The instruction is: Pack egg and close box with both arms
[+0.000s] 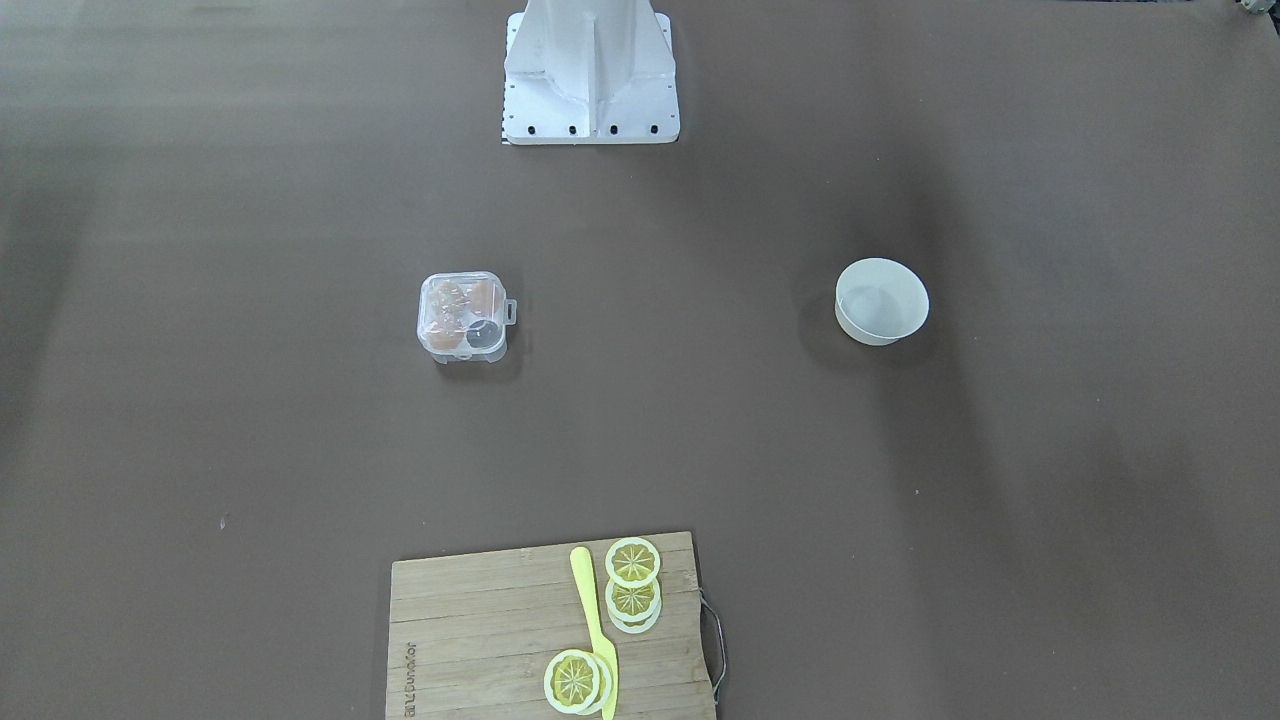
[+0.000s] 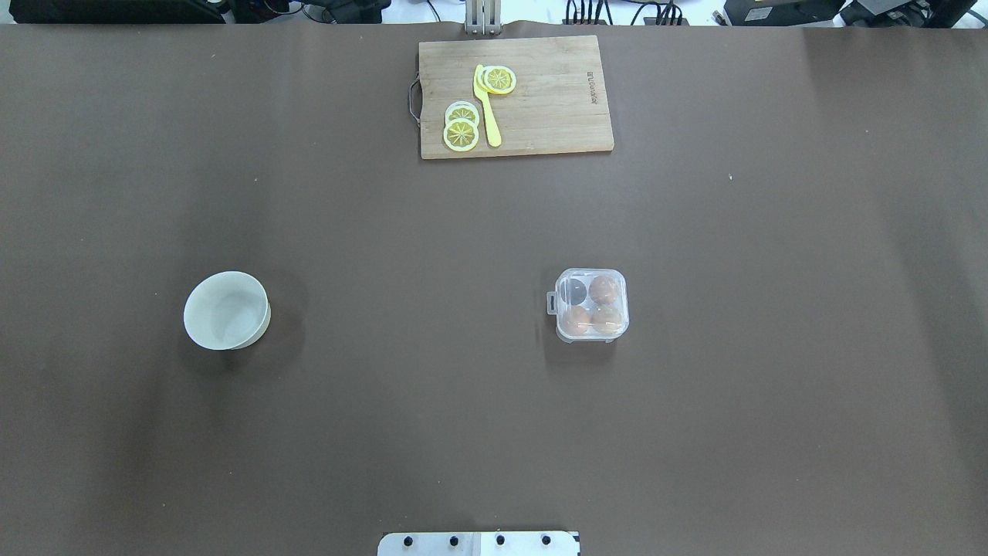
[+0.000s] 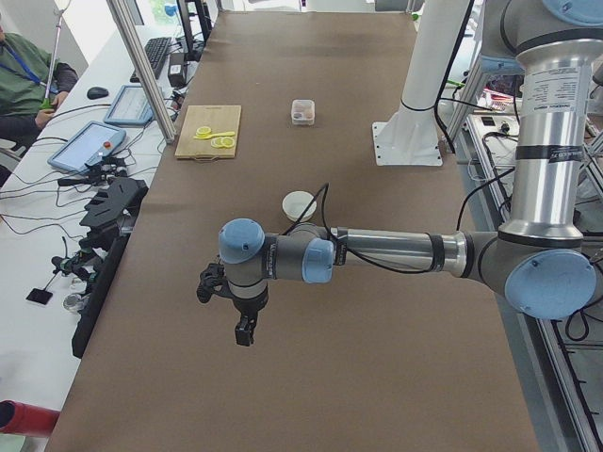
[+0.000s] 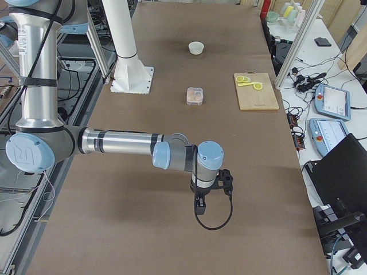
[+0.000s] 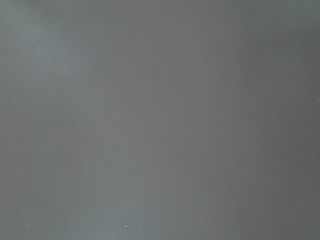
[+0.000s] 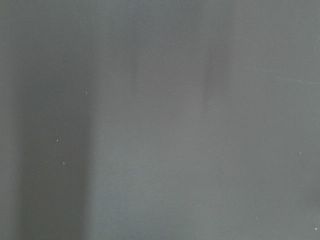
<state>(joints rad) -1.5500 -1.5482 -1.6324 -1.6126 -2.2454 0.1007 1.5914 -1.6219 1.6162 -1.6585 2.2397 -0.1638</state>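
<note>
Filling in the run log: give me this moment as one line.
box: lid looks down, three eggs inside, one cell empty | bowl: no egg seen | left fingers, right fingers: state unclear, away from box

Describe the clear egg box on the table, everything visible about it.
The box is a small, square case of clear plastic with rounded corners and four cells. Its lid looks to be down over them, though whether it is latched cannot be told. Three brown eggs fill three cells; the fourth cell, far from the robot on the tab side, is empty. A small tab sticks out toward the table's middle. It sits flat on the brown table, on the robot's right half, touched by nothing else.
</note>
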